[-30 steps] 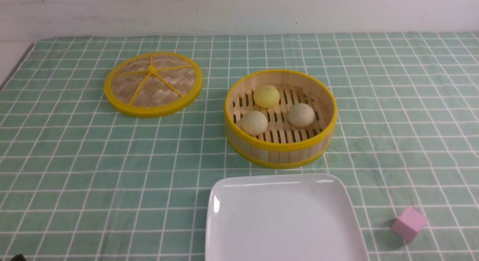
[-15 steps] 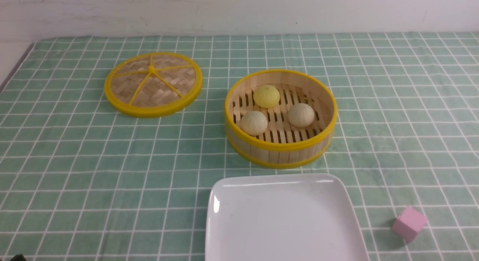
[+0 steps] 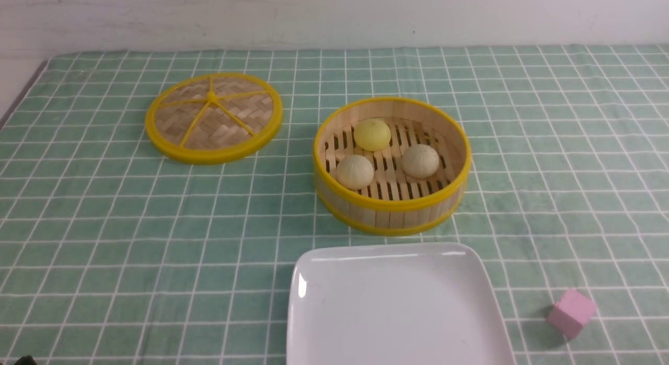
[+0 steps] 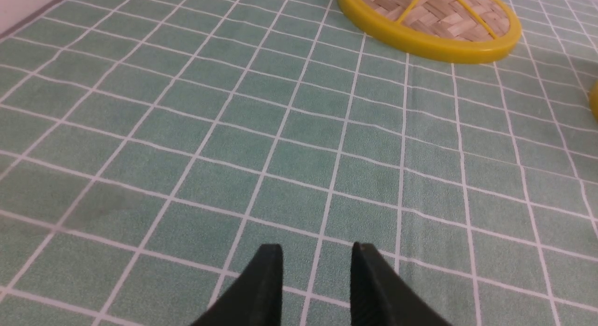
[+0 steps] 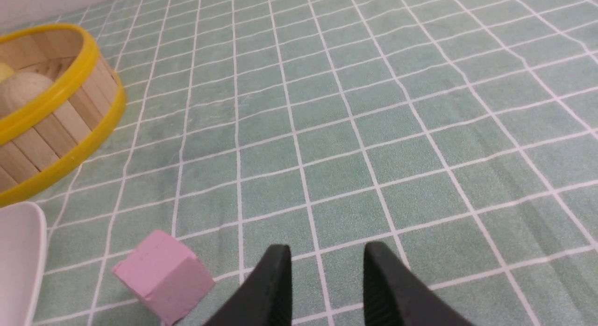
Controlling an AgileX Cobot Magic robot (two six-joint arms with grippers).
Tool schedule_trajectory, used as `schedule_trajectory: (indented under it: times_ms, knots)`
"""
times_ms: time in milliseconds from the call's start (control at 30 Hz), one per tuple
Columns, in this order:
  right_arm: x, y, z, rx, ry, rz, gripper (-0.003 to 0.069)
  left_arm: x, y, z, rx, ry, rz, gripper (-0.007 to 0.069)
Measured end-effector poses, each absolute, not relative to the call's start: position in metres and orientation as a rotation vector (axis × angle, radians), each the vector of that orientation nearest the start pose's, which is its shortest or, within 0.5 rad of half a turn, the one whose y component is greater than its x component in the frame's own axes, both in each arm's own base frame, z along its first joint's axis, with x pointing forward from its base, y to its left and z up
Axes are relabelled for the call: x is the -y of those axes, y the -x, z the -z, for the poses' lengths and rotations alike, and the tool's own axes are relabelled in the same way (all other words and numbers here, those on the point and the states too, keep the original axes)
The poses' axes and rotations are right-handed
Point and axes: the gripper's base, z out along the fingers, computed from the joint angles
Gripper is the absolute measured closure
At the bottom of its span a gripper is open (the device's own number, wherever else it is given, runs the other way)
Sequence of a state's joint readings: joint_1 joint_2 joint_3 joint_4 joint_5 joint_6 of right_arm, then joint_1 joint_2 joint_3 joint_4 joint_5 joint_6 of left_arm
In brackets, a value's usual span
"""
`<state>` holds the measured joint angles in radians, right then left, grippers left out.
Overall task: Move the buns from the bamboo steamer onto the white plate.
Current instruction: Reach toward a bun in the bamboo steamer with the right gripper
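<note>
The bamboo steamer (image 3: 392, 207) stands at mid table with all three buns inside: the pale yellow one (image 3: 372, 134) at the back and two cream-white ones (image 3: 355, 171) (image 3: 420, 160) in front. The white plate (image 3: 397, 307) lies just in front of the steamer with nothing on it. Only a small black tip of my left gripper shows in the front view. My left gripper (image 4: 317, 246) hovers open over bare cloth, well short of the lid. My right gripper (image 5: 327, 246) is open over cloth too, with the steamer (image 5: 56, 125) and a cream bun (image 5: 23, 90) off to one side.
The flat woven lid (image 3: 213, 116) lies at the back left, apart from the steamer. A pink cube (image 3: 571, 312) sits right of the plate, close to my right gripper's fingers (image 5: 275, 288). Green checked cloth covers the table; a wall runs behind.
</note>
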<state>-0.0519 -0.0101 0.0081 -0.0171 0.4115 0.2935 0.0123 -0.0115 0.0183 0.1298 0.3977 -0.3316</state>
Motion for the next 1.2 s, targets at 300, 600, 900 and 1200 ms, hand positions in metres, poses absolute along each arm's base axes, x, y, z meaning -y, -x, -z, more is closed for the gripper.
schedule_trajectory:
  times_ms: [300, 600, 900, 1200]
  knots:
    - [0.004, -0.051, -0.174, -1.870, -0.310, -0.136, 0.0420, -0.005, -0.052, -0.172, -1.870, 0.245, 0.089, 0.0384]
    - [0.009, -0.051, -0.175, -1.860, -0.211, 0.023, 0.0420, -0.003, -0.052, -0.173, -1.842, 0.342, 0.199, 0.0384]
    - [-0.002, -0.054, -0.177, -1.692, -0.774, -0.606, 0.0420, 0.009, -0.054, -0.176, -1.650, 0.955, 0.872, 0.0384]
    - [-0.002, -0.055, -0.182, -1.618, -0.821, -0.680, 0.0428, 0.008, -0.055, -0.181, -1.586, 0.971, 0.906, 0.0384]
